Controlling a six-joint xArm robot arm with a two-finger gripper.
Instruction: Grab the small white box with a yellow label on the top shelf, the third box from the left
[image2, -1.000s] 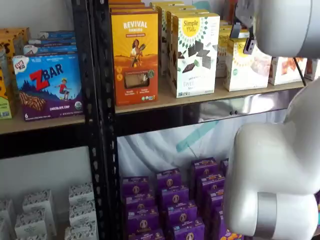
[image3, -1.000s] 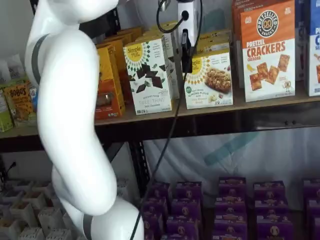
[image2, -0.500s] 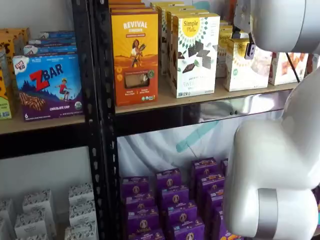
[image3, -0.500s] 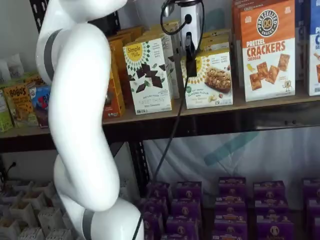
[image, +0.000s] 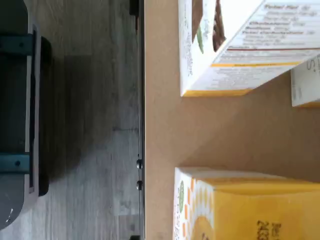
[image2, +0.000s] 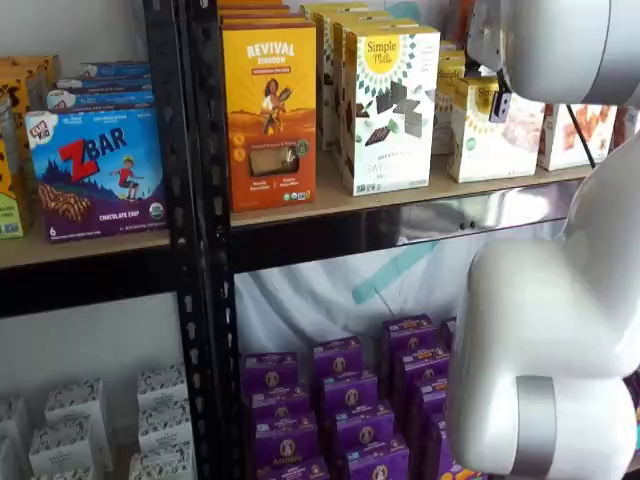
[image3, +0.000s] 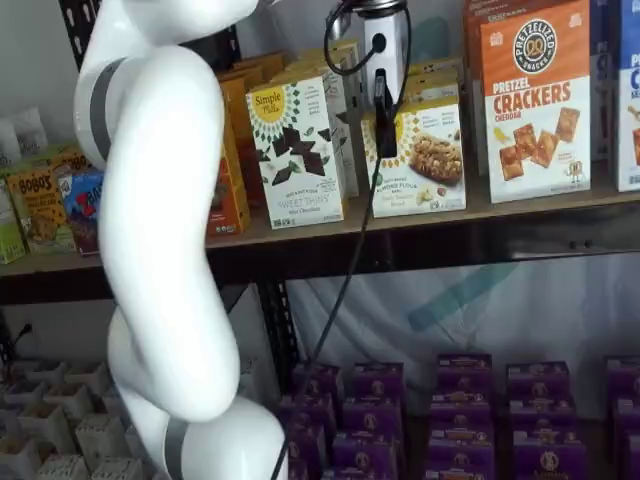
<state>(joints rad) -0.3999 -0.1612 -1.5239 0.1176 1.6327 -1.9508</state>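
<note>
The small white box (image3: 421, 157) with a round yellow label stands on the top shelf (image3: 520, 207) between a taller white box with dark chocolate shapes (image3: 297, 152) and an orange-and-white crackers box (image3: 534, 100). It also shows in a shelf view (image2: 482, 140). My gripper (image3: 383, 128) hangs just in front of the box's left part. Only one black finger shows side-on, but it is open. In a shelf view its finger (image2: 500, 105) overlaps the box. The wrist view shows the box's yellow side (image: 250, 205) on the tan board (image: 220, 132).
An orange Revival box (image2: 268, 115) stands left of the taller white box. A black rack upright (image2: 195, 200) separates a ZBar box (image2: 95, 170). Purple boxes (image3: 460, 410) fill the lower level. My white arm (image3: 155, 220) hides part of the shelves.
My gripper has shifted slightly right and down in front of the small white box. The arm's upper links have swung a little. The boxes have not moved.
</note>
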